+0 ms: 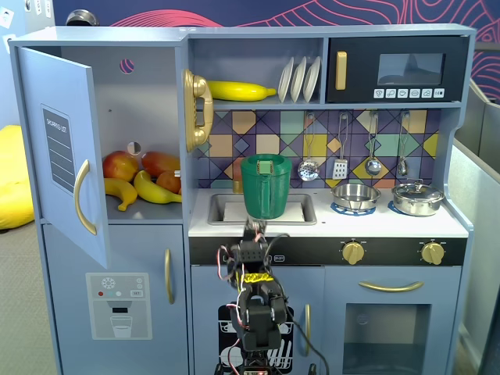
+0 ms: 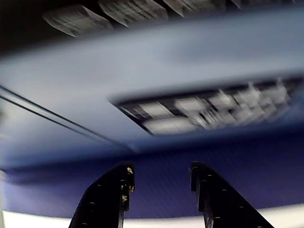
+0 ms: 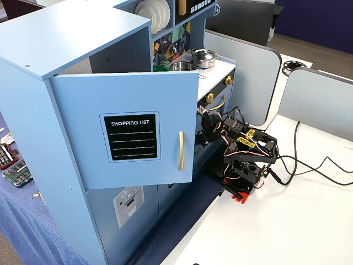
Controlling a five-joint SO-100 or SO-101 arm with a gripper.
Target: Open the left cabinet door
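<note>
The left cabinet door (image 1: 62, 152) is blue-grey with a black "SHOPPING LIST" panel and a curved gold handle (image 1: 82, 195). It stands swung wide open at the kitchen's upper left. A fixed view from the side shows its front (image 3: 127, 132) and handle (image 3: 180, 150). Apples and bananas (image 1: 141, 180) lie in the open compartment. My arm is folded low in front of the kitchen, well right of the door. My gripper (image 1: 254, 228) points downward at a slant and touches nothing. In the wrist view the gripper (image 2: 161, 172) is open and empty, with the blurred kitchen front beyond.
A green pitcher (image 1: 266, 186) stands in the sink just behind the gripper. The lower door with the dispenser graphic (image 1: 117, 305) is shut. Pots (image 1: 418, 199) sit on the counter. Cables (image 3: 309, 165) trail over the white table beside grey partitions (image 3: 242, 72).
</note>
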